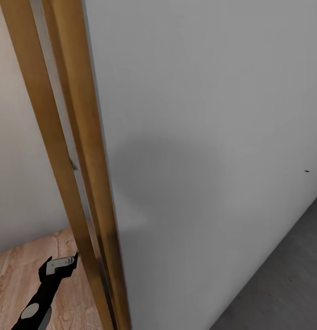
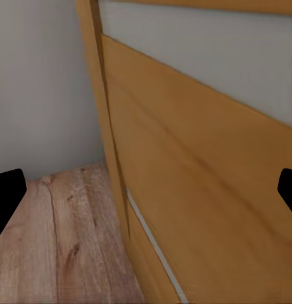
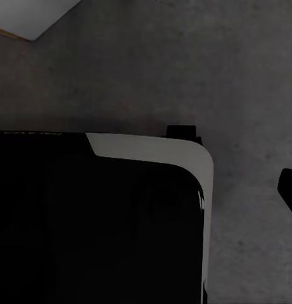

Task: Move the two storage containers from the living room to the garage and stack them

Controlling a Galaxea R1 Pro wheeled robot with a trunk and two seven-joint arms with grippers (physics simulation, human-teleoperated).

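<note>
A wooden door frame (image 1: pixel 85 151) ran steeply down the head view, and everything else lay to one side of it or the other. To the frame's right stood a plain white-grey wall (image 1: pixel 213 137), with a soft shadow on it close beside the frame and a strip of dark grey concrete floor (image 1: pixel 286 284) along its base. To the frame's left lay light wood plank flooring (image 1: pixel 16 279) under a pale wall (image 1: pixel 16 160). The left gripper (image 1: pixel 62 265), black with a light-coloured patch, hung over those planks just beside the frame's foot; its fingers could not be judged in the head view. In the left wrist view the 2 dark fingers (image 2: pixel 6 196) sat well apart at opposite edges with nothing between them, so they were spread, and beyond them rose the same frame (image 2: pixel 184 190) next to the plank flooring (image 2: pixel 57 247). In the right wrist view a black, white-edged part of the robot's own body (image 3: pixel 101 221) lay over the speckled concrete floor (image 3: pixel 184 63), with 1 dark finger (image 3: pixel 288 190) at the picture's edge; whether the right fingers were spread or pressed together could not be told. No storage container was in sight on either side of the frame.
</note>
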